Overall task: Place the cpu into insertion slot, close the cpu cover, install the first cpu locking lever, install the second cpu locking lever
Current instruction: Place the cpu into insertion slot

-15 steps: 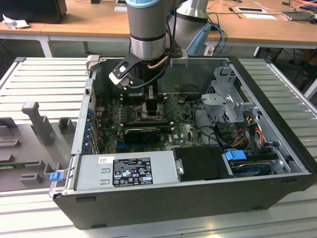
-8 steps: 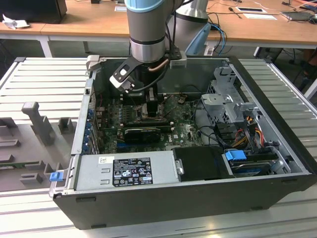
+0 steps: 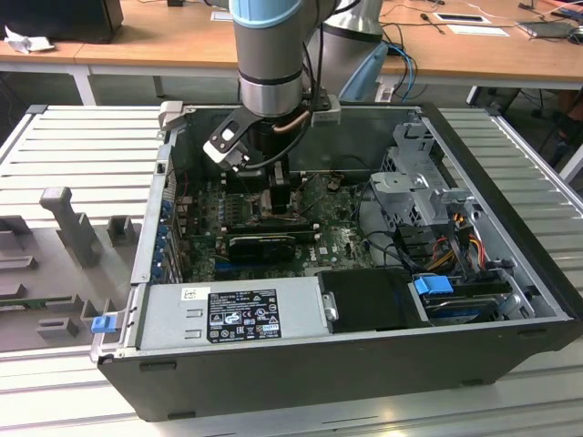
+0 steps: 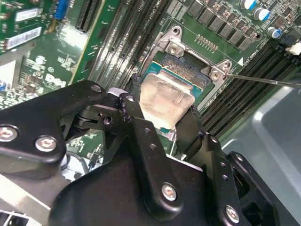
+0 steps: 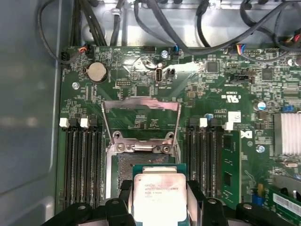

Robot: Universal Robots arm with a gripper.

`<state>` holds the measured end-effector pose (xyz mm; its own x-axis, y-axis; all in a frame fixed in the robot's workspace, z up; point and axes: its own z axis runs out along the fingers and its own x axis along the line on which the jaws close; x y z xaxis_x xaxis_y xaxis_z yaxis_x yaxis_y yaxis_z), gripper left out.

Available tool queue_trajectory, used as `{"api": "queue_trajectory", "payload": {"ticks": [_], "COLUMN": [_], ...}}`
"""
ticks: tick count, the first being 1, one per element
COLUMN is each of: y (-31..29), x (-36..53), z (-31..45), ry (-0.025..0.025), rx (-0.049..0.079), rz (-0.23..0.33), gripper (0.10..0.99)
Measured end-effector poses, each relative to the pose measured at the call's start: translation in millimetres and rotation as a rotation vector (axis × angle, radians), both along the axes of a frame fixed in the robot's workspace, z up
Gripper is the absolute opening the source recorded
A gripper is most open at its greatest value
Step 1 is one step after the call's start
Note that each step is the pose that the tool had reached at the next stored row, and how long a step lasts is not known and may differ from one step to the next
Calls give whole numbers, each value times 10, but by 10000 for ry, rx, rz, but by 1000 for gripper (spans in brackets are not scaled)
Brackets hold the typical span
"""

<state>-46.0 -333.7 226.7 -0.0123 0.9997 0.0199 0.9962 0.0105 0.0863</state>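
My gripper [image 5: 159, 189] is shut on the cpu [image 5: 158, 197], a small square chip with a pale metal top, held by two opposite edges between black fingers [image 5: 194, 190]. The chip hangs just over the near part of the insertion slot [image 5: 123, 165], a dark grey socket on the green motherboard. The cpu cover [image 5: 141, 101], a thin silver frame, stands flipped open beyond the socket. In the second wrist view the cpu [image 4: 164, 99] sits in my gripper [image 4: 162, 109] beside the insertion slot [image 4: 188, 63], and a thin lever rod [image 4: 263, 79] sticks out sideways. In the exterior view my gripper [image 3: 278, 202] reaches down into the computer case.
Black memory slots [image 5: 80, 160] flank the socket on both sides. A coin battery [image 5: 97, 72], cables [image 5: 155, 19] and a finned heatsink [image 5: 287, 134] lie around it. The case holds a power supply [image 3: 228, 309] and a drive cage [image 3: 424, 182]; its metal walls [image 5: 28, 117] stand close.
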Motion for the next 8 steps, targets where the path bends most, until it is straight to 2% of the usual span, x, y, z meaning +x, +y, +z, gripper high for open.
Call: {"api": "queue_trajectory", "payload": {"ticks": [3,8], "y": [22,55], "x": [0,1], "z": [-74,-117], "ry": [0,1], "rx": [0,-1], "rz": [0,-41], "gripper": [541,541]}}
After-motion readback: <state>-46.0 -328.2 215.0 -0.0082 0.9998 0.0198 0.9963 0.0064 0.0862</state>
